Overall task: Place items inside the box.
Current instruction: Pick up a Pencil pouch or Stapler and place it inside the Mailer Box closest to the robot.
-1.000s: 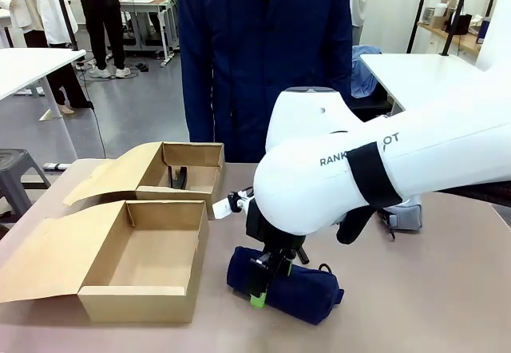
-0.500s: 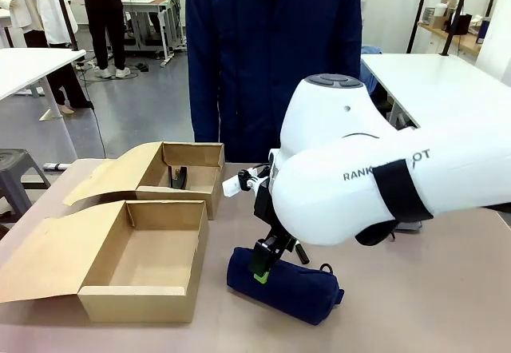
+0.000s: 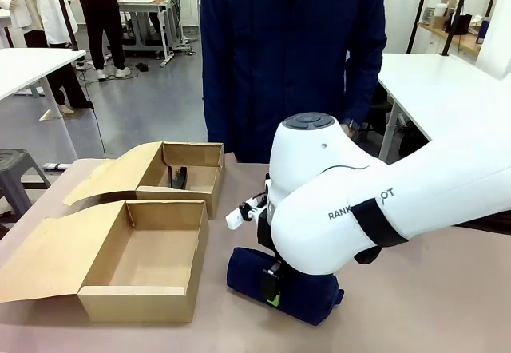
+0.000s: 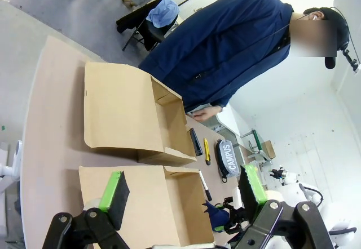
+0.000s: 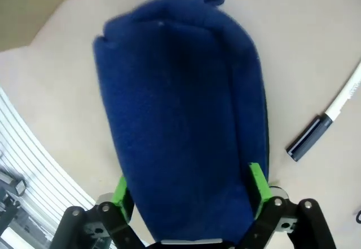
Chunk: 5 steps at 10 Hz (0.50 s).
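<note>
A navy blue pouch (image 3: pixel 307 295) lies on the table to the right of the near cardboard box (image 3: pixel 144 261). My right gripper (image 3: pixel 274 286) is down on it and partly closed. In the right wrist view its green pads (image 5: pixel 256 184) flank the pouch (image 5: pixel 180 119) on both sides. A white-and-black marker (image 5: pixel 330 116) lies beside the pouch. My left gripper (image 4: pixel 180 195) is open with nothing in it, high up, off to the side of the boxes. From there I see a black stapler (image 4: pixel 196 142), a yellow knife (image 4: pixel 207 150) and the marker (image 4: pixel 204 186) on the table. Another black stapler (image 3: pixel 181 179) sits in the far box (image 3: pixel 192 169).
Both boxes have their flaps open to the left. A grey pouch printed CAMPUS (image 4: pixel 228 158) lies beyond the knife. A person in a dark blue coat (image 3: pixel 291 57) stands at the far side of the table. My right arm's bulk (image 3: pixel 375 201) hides the table's right middle.
My right gripper has come down from just above the pouch onto it, fingers now astride it. The arm's elbow swung lower and the person stepped to the right.
</note>
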Tool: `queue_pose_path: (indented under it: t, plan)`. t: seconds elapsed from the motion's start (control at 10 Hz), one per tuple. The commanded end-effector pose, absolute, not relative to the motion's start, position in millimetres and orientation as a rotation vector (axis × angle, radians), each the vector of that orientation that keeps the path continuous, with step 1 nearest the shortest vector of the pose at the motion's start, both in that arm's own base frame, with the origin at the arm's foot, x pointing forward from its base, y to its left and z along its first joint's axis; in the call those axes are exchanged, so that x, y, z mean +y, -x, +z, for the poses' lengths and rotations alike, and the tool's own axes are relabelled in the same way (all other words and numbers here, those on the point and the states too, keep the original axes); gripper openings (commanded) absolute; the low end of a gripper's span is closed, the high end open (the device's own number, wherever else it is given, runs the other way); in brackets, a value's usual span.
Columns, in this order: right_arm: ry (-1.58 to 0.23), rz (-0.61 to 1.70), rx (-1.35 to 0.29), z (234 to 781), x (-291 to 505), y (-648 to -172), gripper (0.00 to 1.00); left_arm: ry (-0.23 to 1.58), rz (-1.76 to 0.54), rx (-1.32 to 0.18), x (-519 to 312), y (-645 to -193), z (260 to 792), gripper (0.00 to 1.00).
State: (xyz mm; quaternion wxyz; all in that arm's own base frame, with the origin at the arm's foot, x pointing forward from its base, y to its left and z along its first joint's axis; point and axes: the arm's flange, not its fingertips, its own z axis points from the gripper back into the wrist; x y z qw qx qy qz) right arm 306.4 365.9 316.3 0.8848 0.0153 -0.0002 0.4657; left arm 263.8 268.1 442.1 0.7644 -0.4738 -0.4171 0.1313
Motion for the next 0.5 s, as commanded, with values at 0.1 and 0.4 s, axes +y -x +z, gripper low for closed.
queue_pose_path:
  t: [0.1, 0.4]
  plan:
    - [-0.001, 0.968, 0.023, 323.8, 372.6, -312.4, 0.00, 1.038, 0.267, -0.939, 267.6, -265.0, 441.5, 1.00]
    - [-0.015, 0.961, 0.026, 323.8, 371.1, -310.8, 0.15, 1.038, 0.267, -0.939, 267.6, -265.0, 441.5, 1.00]
